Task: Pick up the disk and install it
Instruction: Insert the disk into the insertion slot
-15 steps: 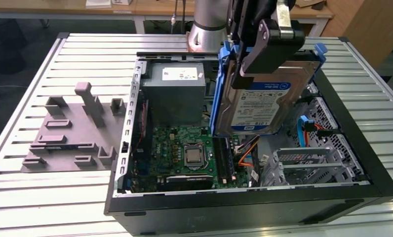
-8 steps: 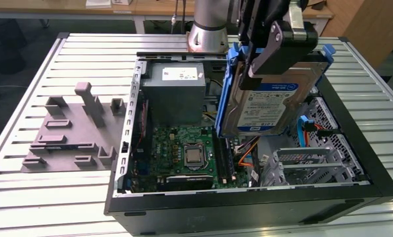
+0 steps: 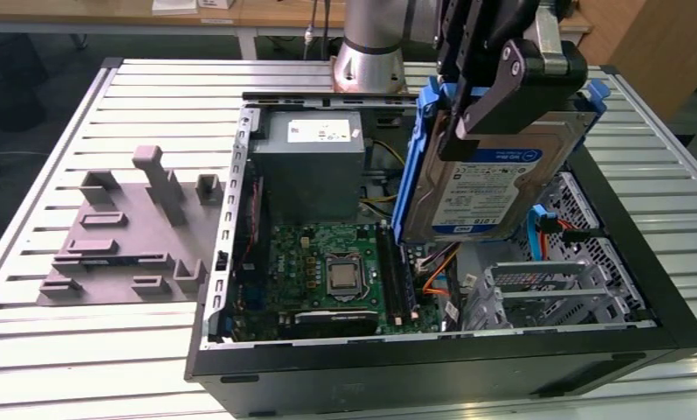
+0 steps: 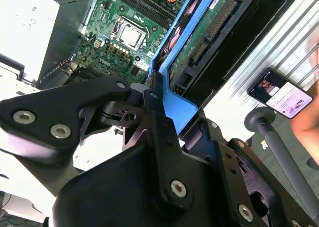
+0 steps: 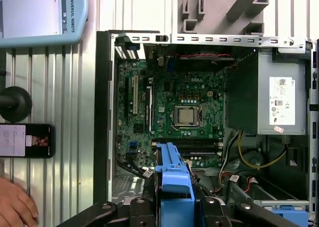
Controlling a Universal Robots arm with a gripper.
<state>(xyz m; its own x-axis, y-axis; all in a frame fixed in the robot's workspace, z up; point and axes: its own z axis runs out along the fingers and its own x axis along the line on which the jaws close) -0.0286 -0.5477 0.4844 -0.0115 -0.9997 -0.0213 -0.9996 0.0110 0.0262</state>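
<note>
The disk [image 3: 489, 179], a silver drive with a white-and-blue label in a blue bracket, hangs upright and slightly tilted above the open computer case [image 3: 442, 367]. My gripper [image 3: 468, 107] is shut on its upper end, black fingers [image 3: 506, 87] clamping the blue bracket. The disk's lower edge is over the gap between the motherboard [image 3: 331, 271] and the metal drive cage [image 3: 559, 289]. In both wrist views the blue bracket [image 4: 175, 107] [image 5: 174, 184] sits between the fingers. The second wrist view also shows the disk's green circuit side [image 4: 209, 30].
A grey power-supply box [image 3: 307, 162] fills the case's far corner. A grey plastic fixture [image 3: 127, 232] lies on the slatted table at the exterior view's left. Beside the case the first wrist view shows a phone [image 5: 25, 140], a person's hand [image 5: 15, 204] and a pendant [image 5: 42, 12].
</note>
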